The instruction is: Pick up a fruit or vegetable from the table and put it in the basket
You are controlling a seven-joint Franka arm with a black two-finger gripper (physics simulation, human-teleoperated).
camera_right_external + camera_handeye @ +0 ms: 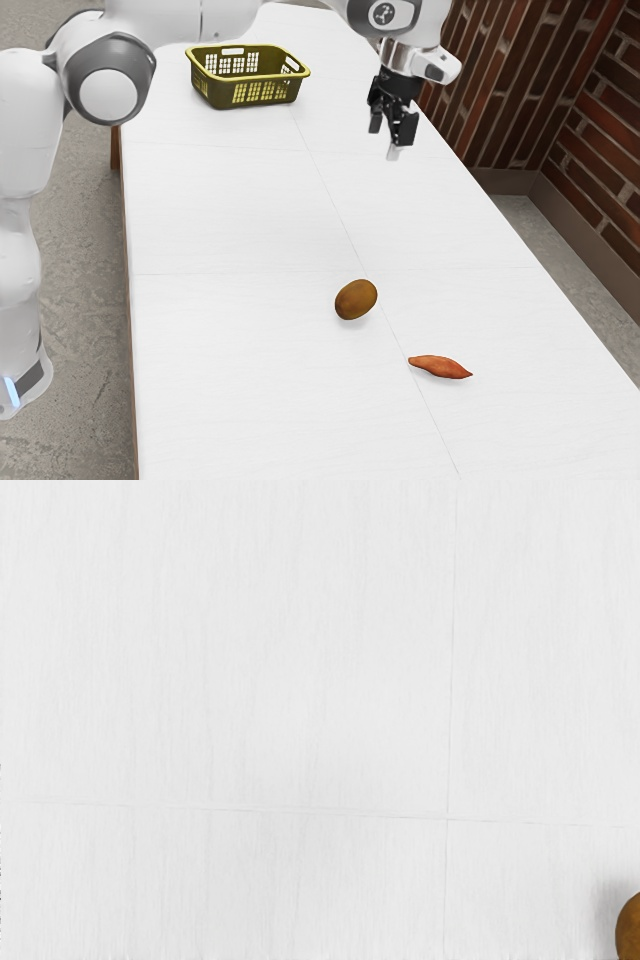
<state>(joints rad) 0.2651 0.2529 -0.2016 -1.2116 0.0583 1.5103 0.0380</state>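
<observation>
Kiwi [356, 300] oval, sweet potato [440, 367] tapered, basket [265, 94] latticed

From my exterior view, I have the kiwi [356, 299] lying on the surface [230, 350]. The sweet potato [440, 367] lies near the kiwi, to its right and nearer the camera. On the same surface, the basket [248, 76] sits well behind the kiwi, to its left.

Olive-yellow basket [265, 94] with a grid pattern; white table [230, 210], faintly lined; brown kiwi [356, 300]; orange-red sweet potato [440, 367]; black gripper [390, 133]; red-brown brick wall [605, 90]; grey floor [80, 260] (mottled, like stone).
</observation>
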